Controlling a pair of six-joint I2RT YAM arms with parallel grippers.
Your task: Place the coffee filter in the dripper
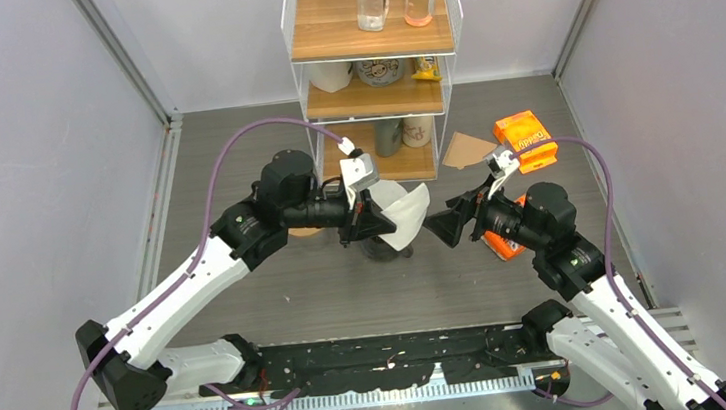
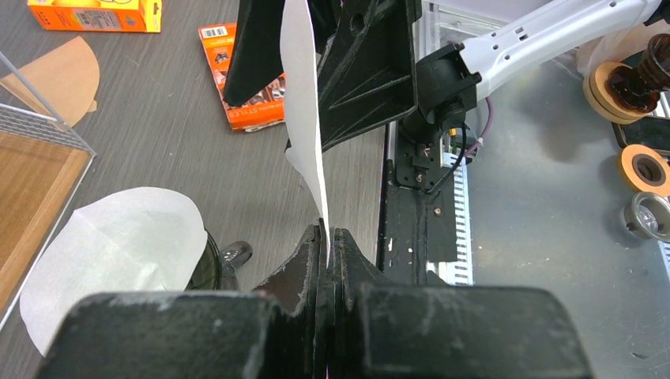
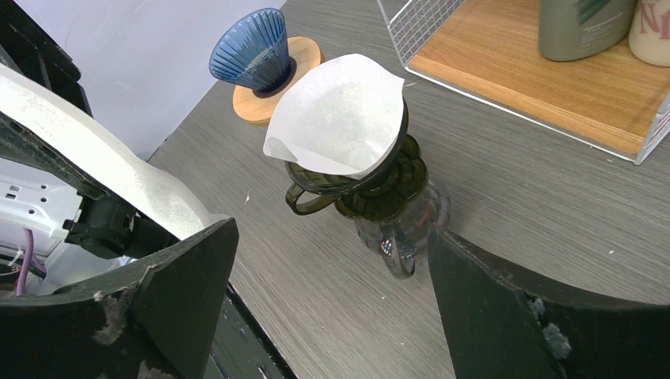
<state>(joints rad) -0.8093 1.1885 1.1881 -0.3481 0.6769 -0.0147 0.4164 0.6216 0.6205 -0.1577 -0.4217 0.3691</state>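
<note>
My left gripper is shut on a white paper coffee filter, held edge-on above the table; it also shows in the top view and the right wrist view. A second white filter sits in the dark dripper on a glass carafe, just beside my left gripper. My right gripper is open and empty, facing the carafe from the right, apart from it.
A blue dripper on a wooden base stands beyond the carafe. A wire-and-wood shelf with cups is at the back. A brown filter and two orange boxes lie at the right.
</note>
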